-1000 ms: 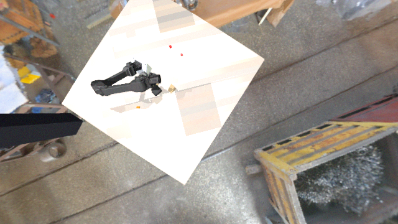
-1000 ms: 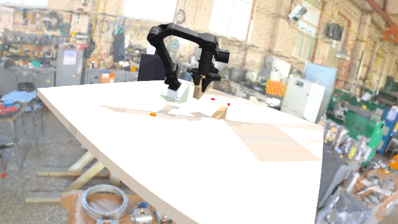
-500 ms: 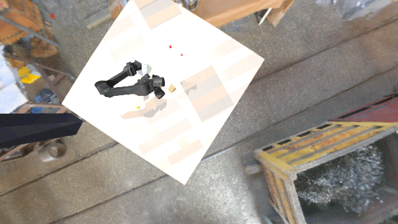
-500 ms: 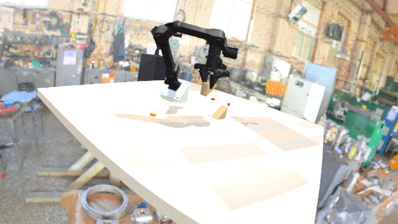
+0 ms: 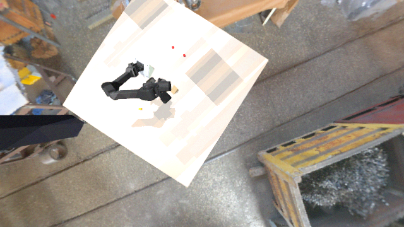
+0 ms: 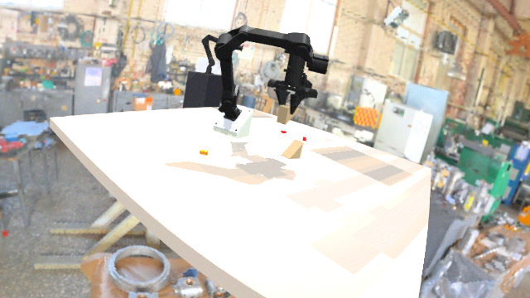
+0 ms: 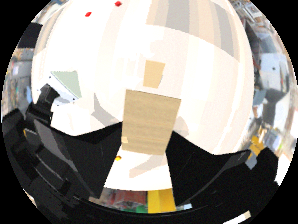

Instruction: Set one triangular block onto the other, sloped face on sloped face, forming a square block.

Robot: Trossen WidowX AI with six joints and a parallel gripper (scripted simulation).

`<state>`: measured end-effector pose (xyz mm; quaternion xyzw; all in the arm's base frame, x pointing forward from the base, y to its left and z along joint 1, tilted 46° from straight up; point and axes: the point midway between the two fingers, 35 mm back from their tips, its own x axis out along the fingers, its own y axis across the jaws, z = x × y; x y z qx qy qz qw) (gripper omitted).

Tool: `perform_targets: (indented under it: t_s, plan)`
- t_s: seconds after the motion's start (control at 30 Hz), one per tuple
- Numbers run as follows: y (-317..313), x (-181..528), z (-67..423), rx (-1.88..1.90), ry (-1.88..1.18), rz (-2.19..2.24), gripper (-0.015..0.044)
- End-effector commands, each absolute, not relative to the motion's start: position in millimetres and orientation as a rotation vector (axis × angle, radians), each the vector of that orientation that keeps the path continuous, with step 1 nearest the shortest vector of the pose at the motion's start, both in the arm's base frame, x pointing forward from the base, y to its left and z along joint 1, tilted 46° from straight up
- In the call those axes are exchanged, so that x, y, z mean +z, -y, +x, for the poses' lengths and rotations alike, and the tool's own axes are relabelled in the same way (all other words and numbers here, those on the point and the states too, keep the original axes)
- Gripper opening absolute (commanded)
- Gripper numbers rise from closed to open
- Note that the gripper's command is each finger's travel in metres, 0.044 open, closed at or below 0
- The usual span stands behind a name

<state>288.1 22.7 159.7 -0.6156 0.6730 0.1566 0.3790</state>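
My gripper [image 6: 287, 108] [image 7: 145, 128] is shut on a tan triangular block [image 6: 283, 115] [image 7: 151, 120] and holds it well above the table [image 6: 166, 136]. In the wrist view the held block fills the space between the black fingers; its lower sides are hidden. The other triangular block [image 5: 174, 89] [image 6: 293, 150] [image 7: 153, 73] rests on the table with its sloped face up, apart from the held one. In the exterior view it shows below and a little right of the held block. The top view hides the held block under the arm.
Two small red pieces, one [image 5: 173, 47] [image 6: 283, 132] [image 7: 118, 4] and another [image 5: 184, 55] [image 6: 304, 138] [image 7: 88, 14], lie beyond the resting block. A small orange piece [image 5: 140, 108] [image 6: 203, 152] [image 7: 118, 158] lies apart. The pale arm mount [image 5: 148, 70] [image 6: 244, 126] stands behind. Shadows cross the table.
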Motion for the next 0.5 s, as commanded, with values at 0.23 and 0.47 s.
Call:
perform_targets:
  t_s: [0.23,0.47]
  plan:
    - [-17,134,298,0.404,-1.729,-1.578,0.0000]
    - [-4,104,303,0.402,-1.728,-1.579,0.0000]
